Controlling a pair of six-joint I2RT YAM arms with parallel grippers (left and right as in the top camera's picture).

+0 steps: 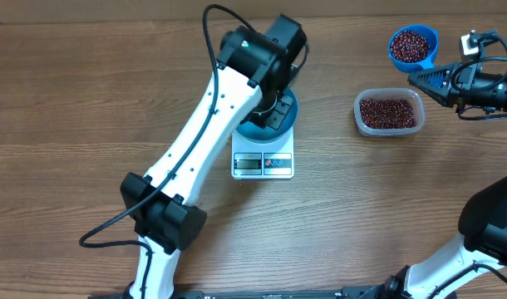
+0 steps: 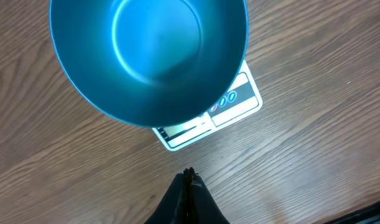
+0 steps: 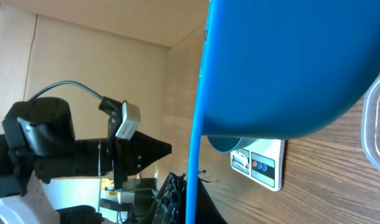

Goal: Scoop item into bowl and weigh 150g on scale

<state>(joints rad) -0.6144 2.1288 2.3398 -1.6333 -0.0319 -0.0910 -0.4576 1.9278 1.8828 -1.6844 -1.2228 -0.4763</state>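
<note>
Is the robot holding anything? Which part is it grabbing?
The right end effector holds the blue scoop, full of beans, by its handle. The left end effector is shut and holds nothing.

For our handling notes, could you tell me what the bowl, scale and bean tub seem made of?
The bowl looks like teal coated metal, perhaps glossy plastic: smooth, with a soft sheen inside. The scale seems white plastic, a plain matte casing. The tub appears to be thin clear plastic: its rim looks translucent around the beans.
</note>
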